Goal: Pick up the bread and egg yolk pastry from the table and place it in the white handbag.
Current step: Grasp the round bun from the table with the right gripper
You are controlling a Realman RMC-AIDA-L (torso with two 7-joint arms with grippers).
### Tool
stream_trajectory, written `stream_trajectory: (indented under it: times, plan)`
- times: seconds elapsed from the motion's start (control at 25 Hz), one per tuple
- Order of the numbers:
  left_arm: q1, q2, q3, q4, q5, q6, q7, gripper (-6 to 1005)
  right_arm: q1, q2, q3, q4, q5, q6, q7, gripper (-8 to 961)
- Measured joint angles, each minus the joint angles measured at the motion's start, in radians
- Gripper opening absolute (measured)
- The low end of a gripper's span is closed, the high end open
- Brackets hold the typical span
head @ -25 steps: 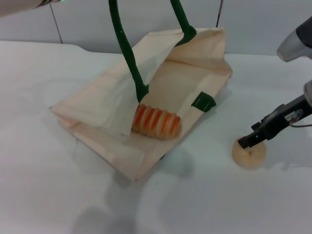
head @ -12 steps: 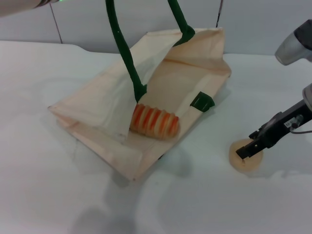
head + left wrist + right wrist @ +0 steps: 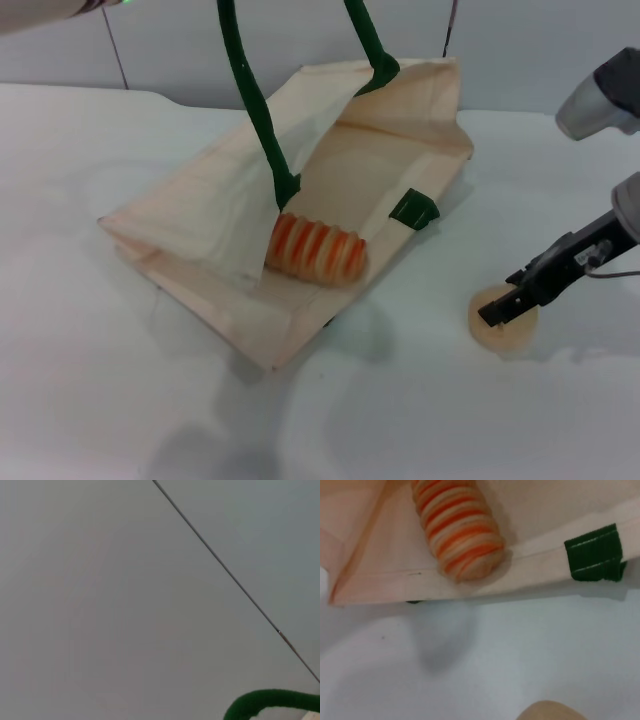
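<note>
The white handbag (image 3: 200,210) lies open on the table, its dark green handles (image 3: 255,110) pulled up out of the top of the head view. The orange-and-cream striped bread (image 3: 315,250) lies inside the bag near its mouth, and also shows in the right wrist view (image 3: 457,530). The pale round egg yolk pastry (image 3: 515,335) sits on the table to the right of the bag. My right gripper (image 3: 497,310) is over the pastry. The pastry's edge shows in the right wrist view (image 3: 550,712). The left gripper is out of view; one green handle (image 3: 270,702) shows in the left wrist view.
The white table (image 3: 120,400) spreads around the bag. A grey wall (image 3: 540,50) stands behind the table. A green handle patch (image 3: 414,209) sits on the bag's near rim, and also shows in the right wrist view (image 3: 594,554).
My right gripper has moved only a little, still over the pastry. The bag and the bread have shifted slightly left.
</note>
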Motion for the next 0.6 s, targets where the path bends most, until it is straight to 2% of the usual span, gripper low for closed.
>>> stream_trajectory:
  times: [0.6]
  plan:
    - [-0.002, 0.000, 0.000, 0.000, 0.000, 0.004, -0.002, 108, 0.003, -0.002, -0.001, -0.039, -0.047, 0.036, 0.026, 670]
